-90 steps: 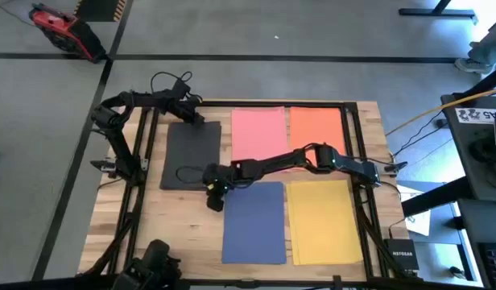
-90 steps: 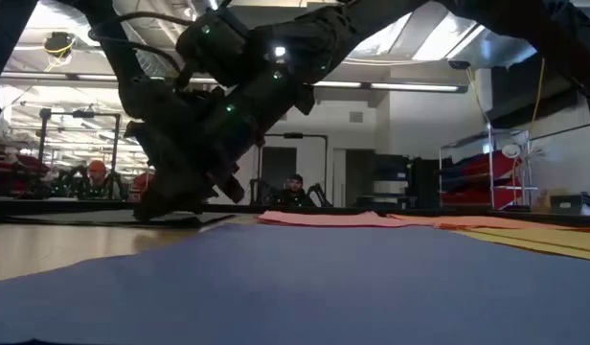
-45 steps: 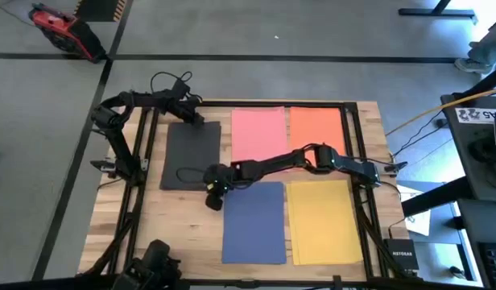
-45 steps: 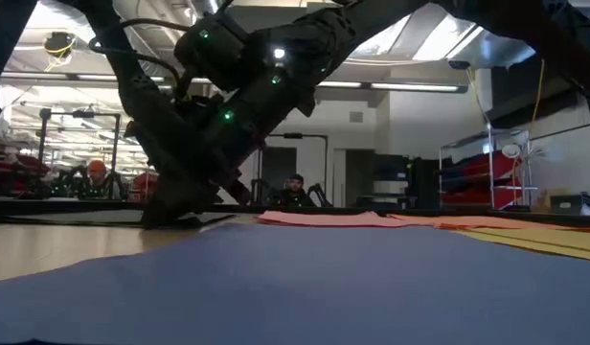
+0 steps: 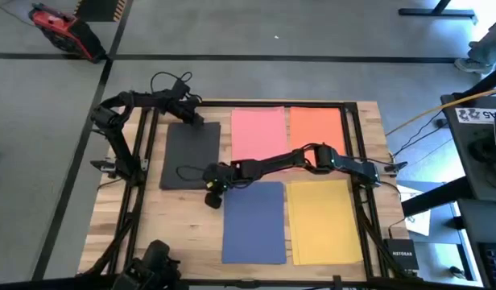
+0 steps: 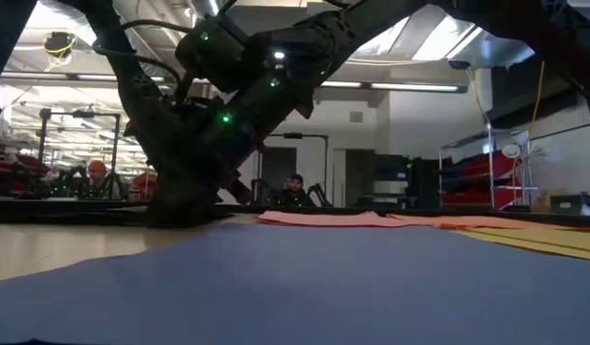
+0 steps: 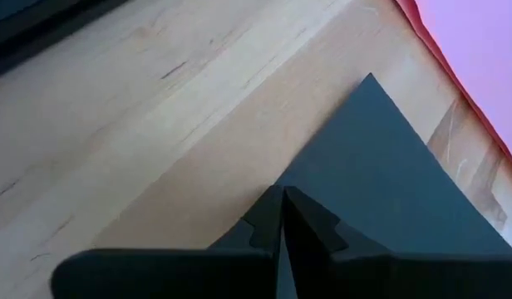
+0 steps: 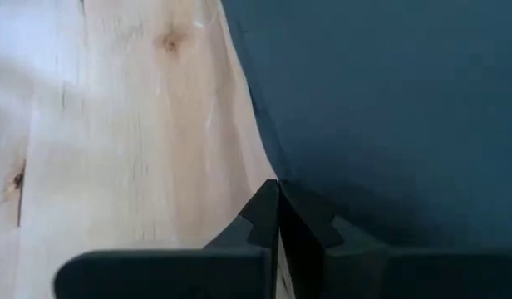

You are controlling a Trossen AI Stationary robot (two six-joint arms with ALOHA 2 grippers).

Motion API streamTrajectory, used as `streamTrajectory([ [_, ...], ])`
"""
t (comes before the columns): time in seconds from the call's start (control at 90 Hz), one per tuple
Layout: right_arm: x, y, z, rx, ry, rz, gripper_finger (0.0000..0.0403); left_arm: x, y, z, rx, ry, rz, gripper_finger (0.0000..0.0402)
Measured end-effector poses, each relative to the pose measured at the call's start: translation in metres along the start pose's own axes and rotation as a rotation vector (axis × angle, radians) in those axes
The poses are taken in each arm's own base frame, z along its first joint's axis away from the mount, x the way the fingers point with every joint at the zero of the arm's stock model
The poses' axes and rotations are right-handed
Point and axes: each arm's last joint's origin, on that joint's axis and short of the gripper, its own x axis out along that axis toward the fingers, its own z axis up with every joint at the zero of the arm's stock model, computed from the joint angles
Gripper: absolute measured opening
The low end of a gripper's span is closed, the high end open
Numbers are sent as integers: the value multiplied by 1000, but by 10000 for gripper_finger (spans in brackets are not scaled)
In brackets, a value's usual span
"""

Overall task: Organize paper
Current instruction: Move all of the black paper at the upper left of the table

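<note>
The right arm reaches from the right side of the table far across toward the left, stretched long with its elbow bent upward near the middle. Its wrist is turned down, and the right pincer sits low at the table surface, left of centre. In its wrist view the two dark fingers are pressed together with no gap between them. The left arm waits at the far left corner, folded, with the left pincer pointing down and to the right. Its fingers are also closed tight against each other.
</note>
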Motion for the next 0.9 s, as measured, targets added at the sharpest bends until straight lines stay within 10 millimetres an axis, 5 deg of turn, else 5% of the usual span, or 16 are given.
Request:
streamTrajectory([
  [0.244,-3,2,2,-2,-3,13,0,-2,0,5,0,-9,3,0],
  [0.5,-15,7,9,-54,-6,49,0,-16,-4,33,28,-78,7,0],
  [0.9,-83,14,35,-270,8,-111,0,-98,-43,66,78,-368,-108,0],
])
